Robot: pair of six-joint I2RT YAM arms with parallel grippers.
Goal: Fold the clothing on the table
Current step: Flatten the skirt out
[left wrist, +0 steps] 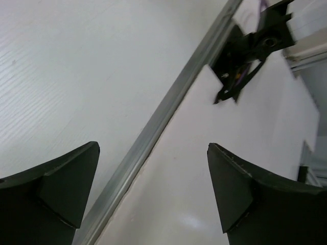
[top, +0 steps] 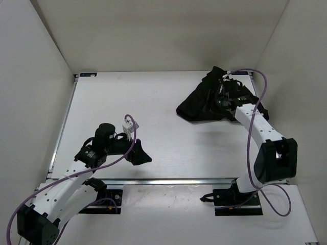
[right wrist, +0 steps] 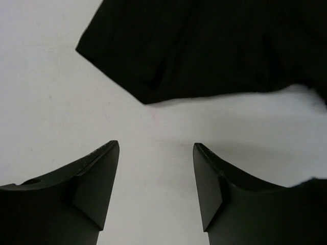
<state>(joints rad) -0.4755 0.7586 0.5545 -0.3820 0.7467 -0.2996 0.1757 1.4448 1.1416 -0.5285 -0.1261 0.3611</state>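
Currently the clothing [top: 207, 104] lies bunched, black, at the table's [top: 153, 102] far-right corner.

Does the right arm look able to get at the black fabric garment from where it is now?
Probably yes: the right gripper hangs open just short of the black fabric garment, with only bare white table between it and the fabric's near edge.

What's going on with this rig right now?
Two-arm folding setup. The black clothing lies bunched at the far right of the table, not yet folded. The right gripper hangs open above its edge, nothing gripped. The left gripper is open and empty near the table's front rail.
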